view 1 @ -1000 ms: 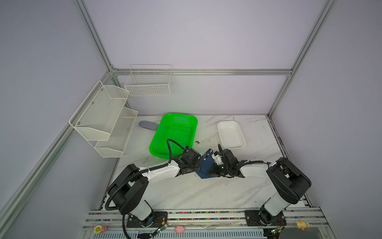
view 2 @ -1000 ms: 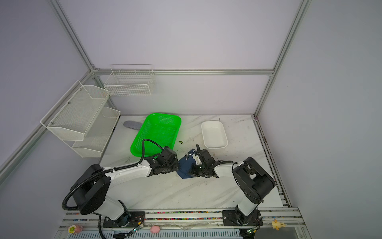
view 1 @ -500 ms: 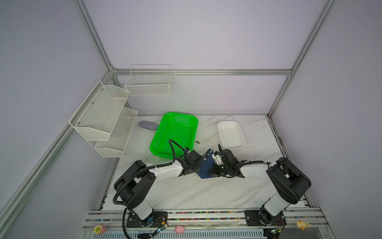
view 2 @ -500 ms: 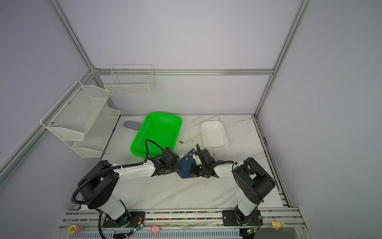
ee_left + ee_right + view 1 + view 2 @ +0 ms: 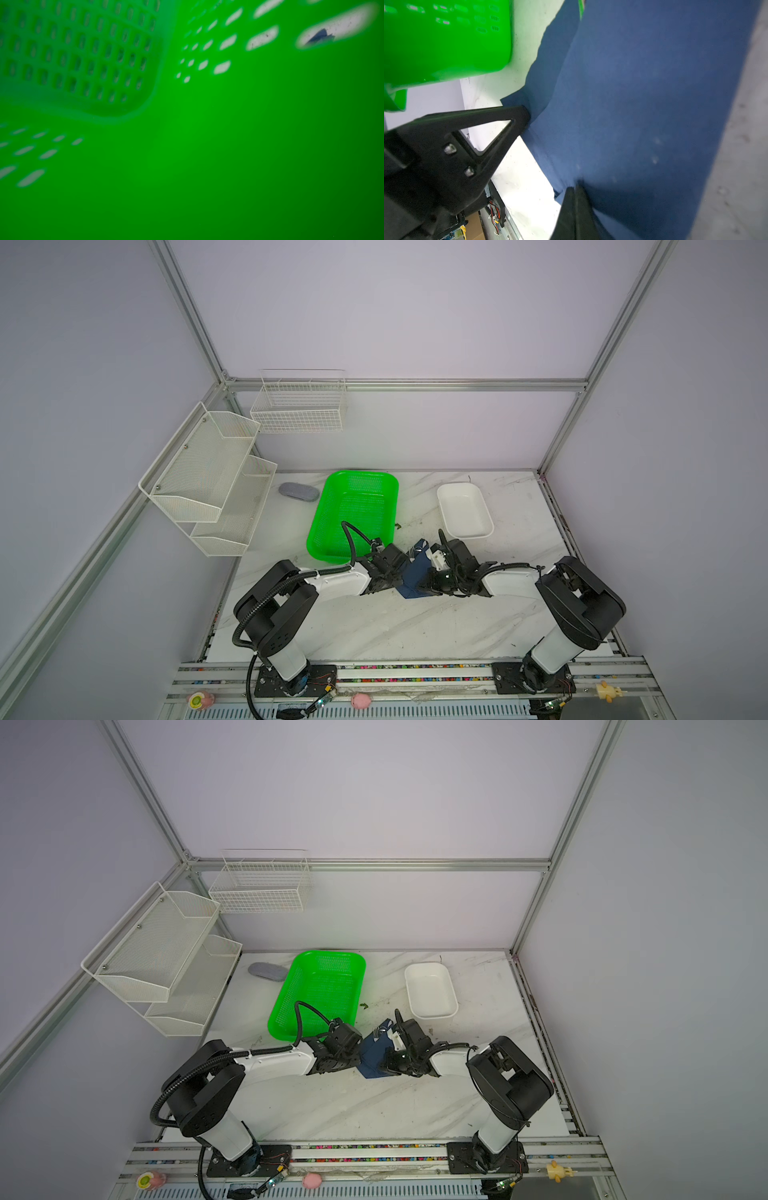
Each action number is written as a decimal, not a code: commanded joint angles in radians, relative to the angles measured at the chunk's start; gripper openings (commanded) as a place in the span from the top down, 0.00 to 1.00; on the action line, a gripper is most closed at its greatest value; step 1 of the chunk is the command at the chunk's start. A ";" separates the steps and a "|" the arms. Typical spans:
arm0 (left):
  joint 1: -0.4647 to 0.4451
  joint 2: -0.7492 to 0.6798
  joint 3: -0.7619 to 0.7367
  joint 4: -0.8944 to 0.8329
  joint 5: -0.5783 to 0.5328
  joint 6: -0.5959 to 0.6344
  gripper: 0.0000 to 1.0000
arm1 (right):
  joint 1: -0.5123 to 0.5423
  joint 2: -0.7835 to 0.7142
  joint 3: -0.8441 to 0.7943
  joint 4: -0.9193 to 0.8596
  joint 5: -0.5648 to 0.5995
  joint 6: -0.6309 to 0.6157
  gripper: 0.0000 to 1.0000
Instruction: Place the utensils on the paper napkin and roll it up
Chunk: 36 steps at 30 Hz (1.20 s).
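The navy paper napkin (image 5: 412, 577) (image 5: 373, 1057) lies crumpled on the marble between my two grippers, with one side folded up. Silver fork tines (image 5: 411, 551) (image 5: 376, 1031) stick out of its far end; the rest of the utensils are hidden. In the right wrist view my right gripper (image 5: 575, 185) is shut, its tips buried in the edge of the napkin (image 5: 633, 104). My left gripper (image 5: 524, 113) has one fingertip on the napkin's corner and its other finger is hidden. The left wrist view is filled by the green basket (image 5: 187, 145).
The green basket (image 5: 353, 506) stands just behind the left wrist, its near wall close to it. A white tray (image 5: 464, 510) sits behind the right wrist. A grey oval pad (image 5: 296, 491) lies at the back left, and white wire racks (image 5: 208, 472) hang on the left wall.
My left arm has moved down a little, its gripper staying at the napkin's left side. The right gripper has stayed in place on the napkin.
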 commanded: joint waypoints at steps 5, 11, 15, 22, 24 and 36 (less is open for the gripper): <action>-0.012 -0.049 0.023 0.011 0.002 0.042 0.95 | 0.005 0.001 -0.002 -0.017 0.037 0.008 0.96; -0.017 -0.077 0.038 0.014 0.012 0.058 0.99 | 0.006 -0.001 0.001 -0.015 0.039 0.008 0.96; -0.022 -0.091 0.042 0.029 0.027 0.070 0.99 | 0.006 -0.005 -0.001 -0.016 0.039 0.009 0.96; -0.039 -0.085 0.093 0.051 0.066 0.135 0.99 | 0.006 -0.001 -0.003 -0.011 0.041 0.011 0.96; -0.042 -0.074 0.116 0.052 0.086 0.146 0.99 | 0.006 0.004 -0.002 -0.014 0.041 0.010 0.96; -0.051 -0.059 0.178 0.086 0.153 0.154 0.99 | 0.006 0.003 0.000 -0.017 0.041 0.008 0.96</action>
